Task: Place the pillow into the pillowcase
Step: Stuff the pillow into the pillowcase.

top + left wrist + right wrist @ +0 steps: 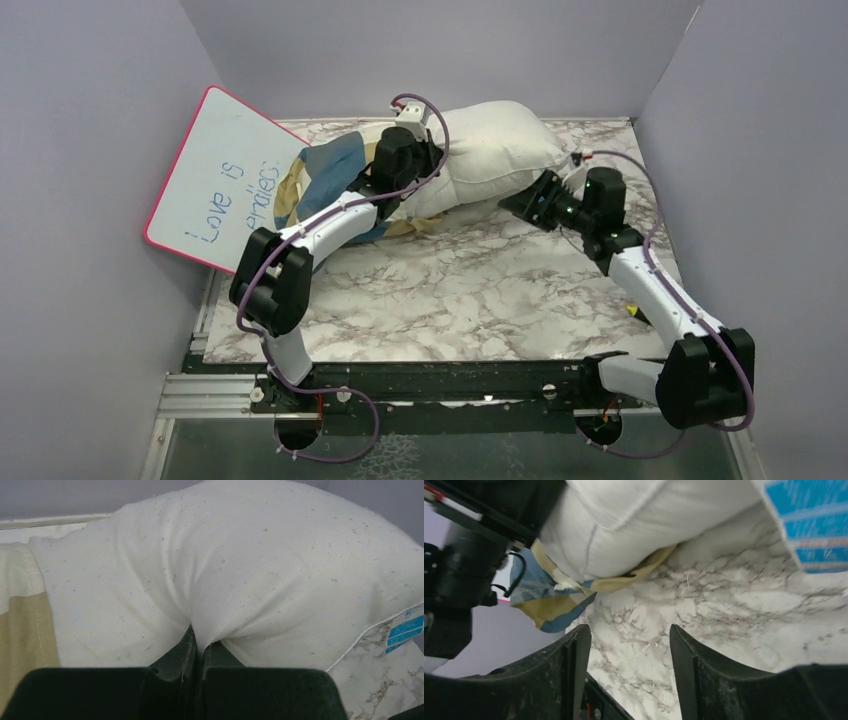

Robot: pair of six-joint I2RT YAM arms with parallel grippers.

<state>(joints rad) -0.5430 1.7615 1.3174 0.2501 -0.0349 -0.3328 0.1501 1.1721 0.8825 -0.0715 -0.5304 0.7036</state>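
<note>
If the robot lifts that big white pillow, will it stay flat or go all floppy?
Probably floppy: the pillow puckers where the left gripper pinches it. It looks puffy, so likely light for its size. Its cloth looks rough, so probably not slippery.

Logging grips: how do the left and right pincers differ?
The left pincer is shut on a fold of the pillow; the right pincer is open, holding nothing. The left sits against the pillow's bulge; the right faces marble table beside the pillow's edge. Both are dark-coloured.

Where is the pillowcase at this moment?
In the top view the pillowcase lies bunched at the far left of the table, between the whiteboard and the pillow, partly tucked under the pillow's left end.
</note>
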